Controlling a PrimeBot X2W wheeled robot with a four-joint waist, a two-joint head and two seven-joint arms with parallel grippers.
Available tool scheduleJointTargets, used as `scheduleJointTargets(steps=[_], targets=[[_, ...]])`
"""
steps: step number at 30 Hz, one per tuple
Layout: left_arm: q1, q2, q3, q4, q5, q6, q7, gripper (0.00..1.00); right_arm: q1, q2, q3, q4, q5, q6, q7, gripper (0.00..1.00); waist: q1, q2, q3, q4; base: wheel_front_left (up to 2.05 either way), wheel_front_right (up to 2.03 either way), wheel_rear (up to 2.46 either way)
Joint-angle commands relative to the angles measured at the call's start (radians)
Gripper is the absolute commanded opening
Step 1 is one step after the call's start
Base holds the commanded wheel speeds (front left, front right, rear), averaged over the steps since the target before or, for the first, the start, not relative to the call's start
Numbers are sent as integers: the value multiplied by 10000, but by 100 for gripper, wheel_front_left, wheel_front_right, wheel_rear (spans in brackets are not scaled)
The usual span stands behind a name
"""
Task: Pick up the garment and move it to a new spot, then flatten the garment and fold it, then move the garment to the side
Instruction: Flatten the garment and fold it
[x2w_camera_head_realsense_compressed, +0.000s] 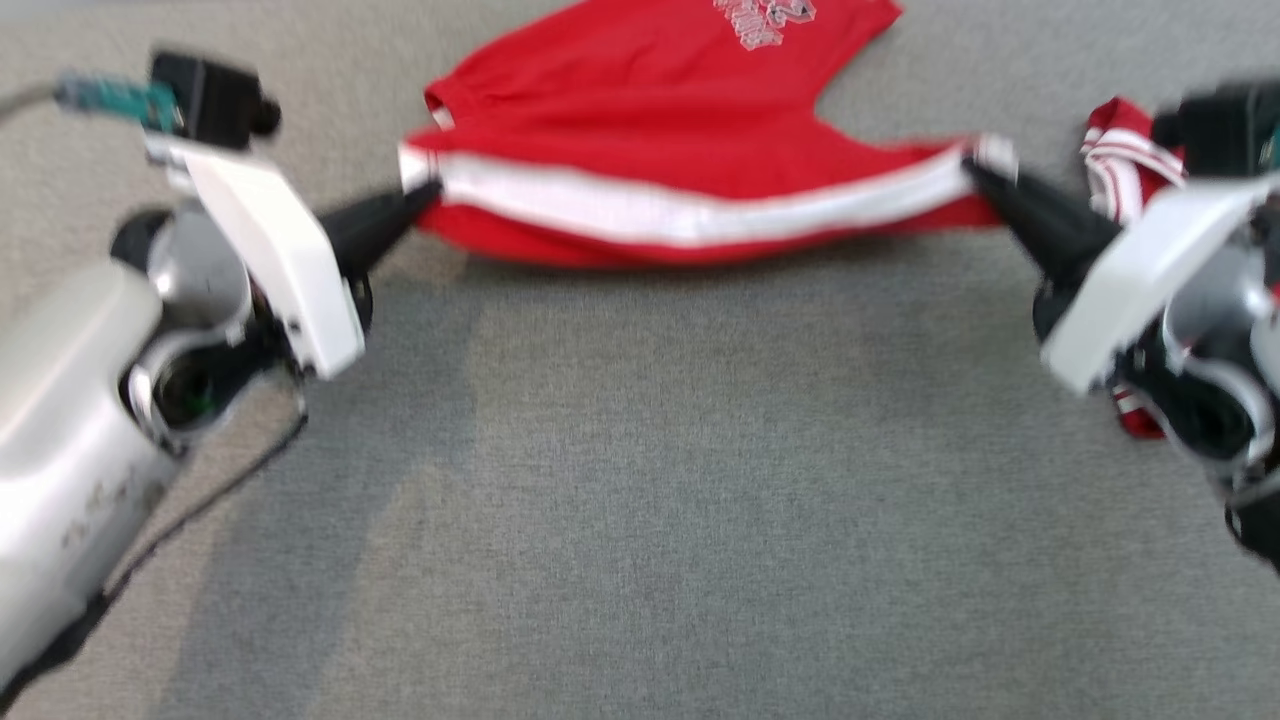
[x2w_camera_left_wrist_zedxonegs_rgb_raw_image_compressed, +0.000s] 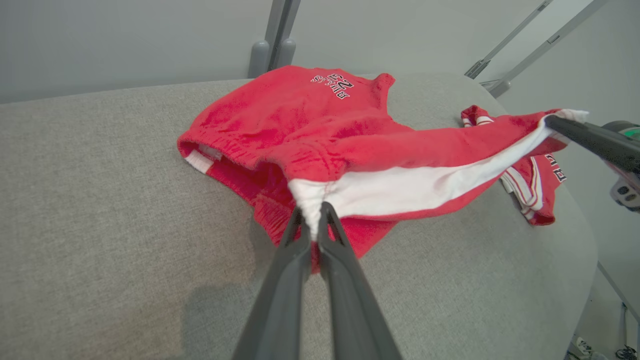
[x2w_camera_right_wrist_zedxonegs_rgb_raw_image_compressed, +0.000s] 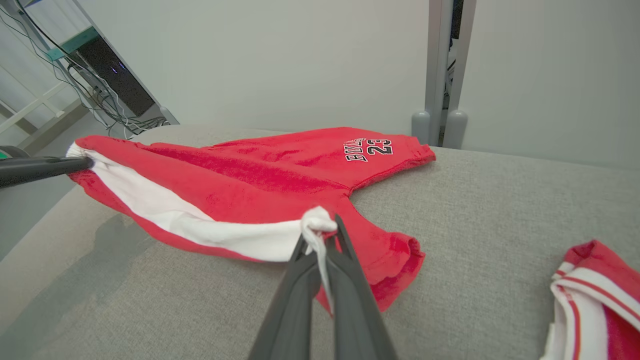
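Past the right claw (x2w_camera_head_realsense_compressed: 978, 168) pinching red shorts (x2w_camera_head_realsense_compressed: 650, 130), a jersey (x2w_camera_head_realsense_compressed: 1125, 160) lies half-hidden.

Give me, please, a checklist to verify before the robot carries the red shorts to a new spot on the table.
1. Left hand shut on one end of the white stripe of the shorts: ok.
2. Right hand shut on the other end: ok.
3. Stripe stretched between both hands, with slight sag: ok.
4. Whole shorts lifted off the table: not ok; the far part lies on it, rumpled.
5. Second red garment apart from the shorts: ok; it lies close by the right hand.
6. Bare table in front of the shorts for setting down: ok.
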Motion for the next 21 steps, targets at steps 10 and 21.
scheduleJointTargets(steps=[10,21], targets=[[2849,1326,-931,-2654,-763,556,579,0,4314,-1476,-780,-2302,1232,7,1054,0,0,0,-2011,137,0,0,0],[4430,2586,-1730,-5264,-1731,1497,1839,0,7973,-1543,-2897,-4086,1234,7,3060,0,0,0,-2706,239,0,0,0]])
